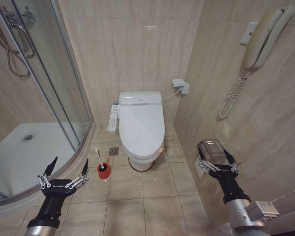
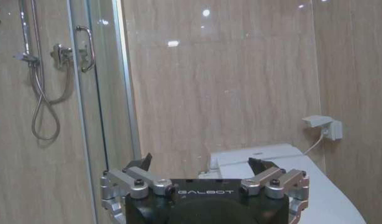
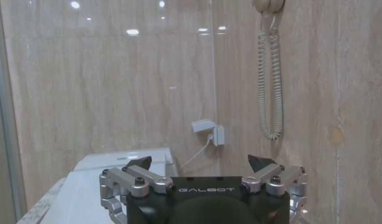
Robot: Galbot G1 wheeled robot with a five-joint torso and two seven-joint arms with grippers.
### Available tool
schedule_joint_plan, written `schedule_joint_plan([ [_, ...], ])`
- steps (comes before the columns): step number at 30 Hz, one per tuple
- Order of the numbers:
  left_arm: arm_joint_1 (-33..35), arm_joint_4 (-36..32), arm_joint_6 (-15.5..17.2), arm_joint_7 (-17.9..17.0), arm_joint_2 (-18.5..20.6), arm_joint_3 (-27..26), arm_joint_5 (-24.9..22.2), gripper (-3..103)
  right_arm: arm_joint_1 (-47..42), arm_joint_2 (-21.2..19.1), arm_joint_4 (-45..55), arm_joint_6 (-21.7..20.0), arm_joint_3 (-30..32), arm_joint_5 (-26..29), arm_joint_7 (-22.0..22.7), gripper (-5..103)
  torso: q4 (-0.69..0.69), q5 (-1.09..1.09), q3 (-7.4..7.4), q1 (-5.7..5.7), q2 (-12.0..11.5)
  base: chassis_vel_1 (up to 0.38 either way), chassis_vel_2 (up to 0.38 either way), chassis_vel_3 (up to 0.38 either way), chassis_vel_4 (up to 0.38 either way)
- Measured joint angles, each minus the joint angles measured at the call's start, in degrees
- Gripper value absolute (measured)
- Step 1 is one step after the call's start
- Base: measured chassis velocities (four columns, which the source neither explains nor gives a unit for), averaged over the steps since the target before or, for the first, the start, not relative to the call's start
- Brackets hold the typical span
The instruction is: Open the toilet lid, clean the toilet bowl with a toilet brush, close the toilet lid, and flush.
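The toilet lid (image 1: 141, 123) is down over the toilet bowl (image 1: 140, 160), so the bowl's inside is hidden. A small yellow loop (image 1: 162, 148) hangs at the toilet's right side. The toilet brush (image 1: 99, 158) stands on the floor tiles left of the bowl, its thin white handle leaning out of a red holder (image 1: 103, 170). My left gripper (image 1: 70, 161) hovers open just left of the holder, holding nothing. My right gripper (image 1: 215, 156) is open and empty by the right wall. The lid (image 2: 331, 196) shows past the left gripper (image 2: 200, 162), and again (image 3: 79, 196) past the right gripper (image 3: 199, 162).
A curved glass shower enclosure (image 1: 64, 88) with a white shower tray (image 1: 24, 157) fills the left side. A control panel (image 1: 113, 118) sits on the toilet's left flank. On the right wall hang a phone (image 1: 263, 39) and a paper holder (image 1: 210, 147). A floor drain (image 1: 113, 151) lies near the brush.
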Motion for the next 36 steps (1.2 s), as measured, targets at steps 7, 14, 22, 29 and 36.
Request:
schedule_joint_plan([
  [7, 0.00, 0.00, 0.00, 0.00, 0.00, 0.00, 0.00, 100, 0.00, 0.00, 0.00, 0.00, 0.00, 0.00, 0.00, 100, 0.00, 0.00, 0.00, 0.00, 0.00, 0.000, 0.000, 0.000, 0.000],
  [14, 0.00, 0.00, 0.00, 0.00, 0.00, 0.00, 0.00, 100, 0.00, 0.00, 0.00, 0.00, 0.00, 0.00, 0.00, 100, 0.00, 0.00, 0.00, 0.00, 0.00, 0.000, 0.000, 0.000, 0.000],
  [22, 0.00, 0.00, 0.00, 0.00, 0.00, 0.00, 0.00, 100, 0.00, 0.00, 0.00, 0.00, 0.00, 0.00, 0.00, 100, 0.00, 0.00, 0.00, 0.00, 0.00, 0.000, 0.000, 0.000, 0.000],
  [29, 0.01, 0.00, 0.00, 0.00, 0.00, 0.00, 0.00, 100, 0.00, 0.00, 0.00, 0.00, 0.00, 0.00, 0.00, 100, 0.00, 0.00, 0.00, 0.00, 0.00, 0.000, 0.000, 0.000, 0.000],
  [36, 0.00, 0.00, 0.00, 0.00, 0.00, 0.00, 0.00, 100, 0.00, 0.00, 0.00, 0.00, 0.00, 0.00, 0.00, 100, 0.00, 0.00, 0.00, 0.00, 0.00, 0.000, 0.000, 0.000, 0.000],
])
